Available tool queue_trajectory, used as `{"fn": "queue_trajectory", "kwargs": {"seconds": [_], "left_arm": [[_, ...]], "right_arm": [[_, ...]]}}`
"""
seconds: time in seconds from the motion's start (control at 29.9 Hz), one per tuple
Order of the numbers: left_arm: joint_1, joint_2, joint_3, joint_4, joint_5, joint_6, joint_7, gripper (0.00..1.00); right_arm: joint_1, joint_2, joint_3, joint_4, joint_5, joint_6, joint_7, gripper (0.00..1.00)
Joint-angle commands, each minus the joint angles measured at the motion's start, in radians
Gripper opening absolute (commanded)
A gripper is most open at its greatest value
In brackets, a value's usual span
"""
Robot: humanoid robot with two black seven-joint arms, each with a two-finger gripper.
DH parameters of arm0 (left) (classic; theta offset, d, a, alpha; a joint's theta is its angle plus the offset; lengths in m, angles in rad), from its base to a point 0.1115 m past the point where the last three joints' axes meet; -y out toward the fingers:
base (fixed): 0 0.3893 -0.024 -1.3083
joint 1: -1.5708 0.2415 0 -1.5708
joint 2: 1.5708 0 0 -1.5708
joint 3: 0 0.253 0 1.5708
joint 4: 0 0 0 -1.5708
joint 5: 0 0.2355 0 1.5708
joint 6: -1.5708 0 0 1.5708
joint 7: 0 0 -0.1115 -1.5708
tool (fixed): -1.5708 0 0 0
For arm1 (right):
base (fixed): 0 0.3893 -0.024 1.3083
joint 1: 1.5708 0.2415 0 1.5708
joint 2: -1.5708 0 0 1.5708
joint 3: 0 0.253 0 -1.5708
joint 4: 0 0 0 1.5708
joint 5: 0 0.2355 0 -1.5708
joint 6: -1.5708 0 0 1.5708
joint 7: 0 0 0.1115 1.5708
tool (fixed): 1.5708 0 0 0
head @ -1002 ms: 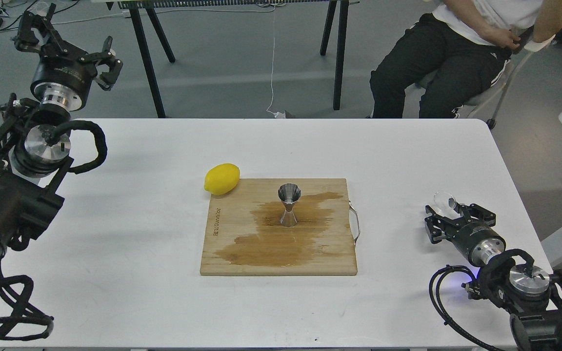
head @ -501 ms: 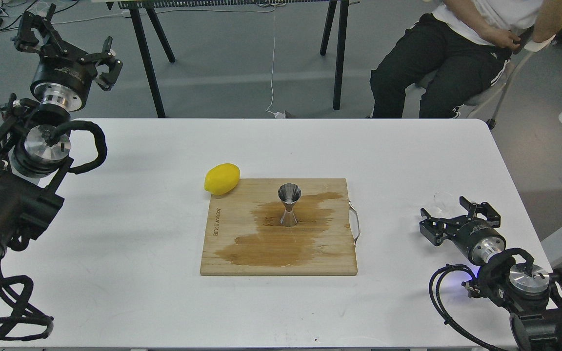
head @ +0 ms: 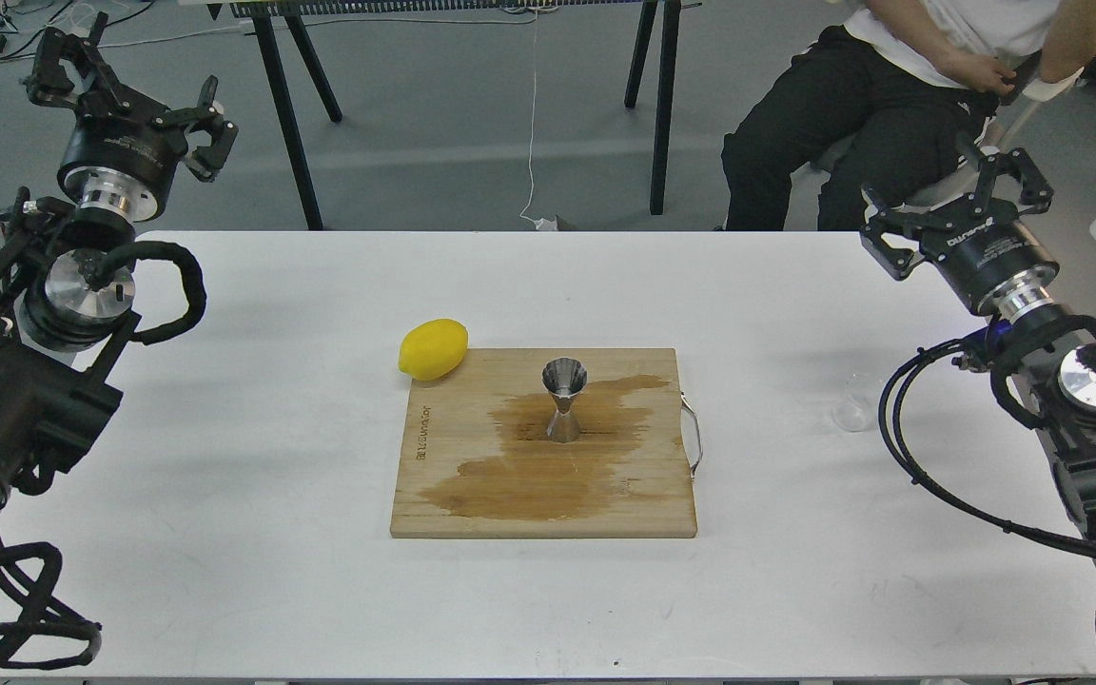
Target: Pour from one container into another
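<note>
The steel jigger (head: pixel 564 400) stands upright on the wooden cutting board (head: pixel 443 514), in a brown wet patch. The clear glass cup (head: pixel 853 407) sits on the white table to the right of the board, faint and partly behind a black cable. My right gripper (head: pixel 953 190) hangs open high above the table's far right edge, well clear of the cup and holding nothing. At the far left, beyond the table's back corner, my left gripper (head: pixel 120 90) is raised and open, also empty.
A yellow lemon (head: pixel 432 348) lies at the board's back left corner. The board has a metal handle (head: pixel 694 438) on its right side. A seated person (head: pixel 900 105) is behind the table at the right. Black table legs (head: pixel 286 105) stand behind.
My right gripper opened, left the glass cup on the table, and rose far up and back to the right. The left arm barely moved.
</note>
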Motion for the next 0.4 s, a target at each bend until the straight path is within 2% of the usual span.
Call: {"fn": "queue_trajectory", "kwargs": {"seconds": [0.0, 0.1, 0.17, 0.37], "left_arm": [[0.000, -0.012, 0.002, -0.002, 0.000, -0.001, 0.000, 1.00], [0.000, -0.028, 0.002, -0.003, 0.002, -0.001, 0.001, 1.00], [0.000, -0.037, 0.003, -0.003, 0.002, -0.001, 0.001, 1.00], [0.003, -0.038, 0.002, -0.002, 0.002, -0.006, 0.000, 1.00]], "right_arm": [[0.076, -0.025, 0.000, -0.030, -0.055, 0.002, 0.077, 1.00], [0.163, -0.013, -0.003, -0.124, -0.127, 0.002, 0.174, 1.00], [0.211, -0.013, -0.021, -0.184, -0.152, -0.002, 0.211, 1.00], [0.289, -0.025, -0.130, -0.247, -0.152, -0.010, 0.215, 1.00]]}}
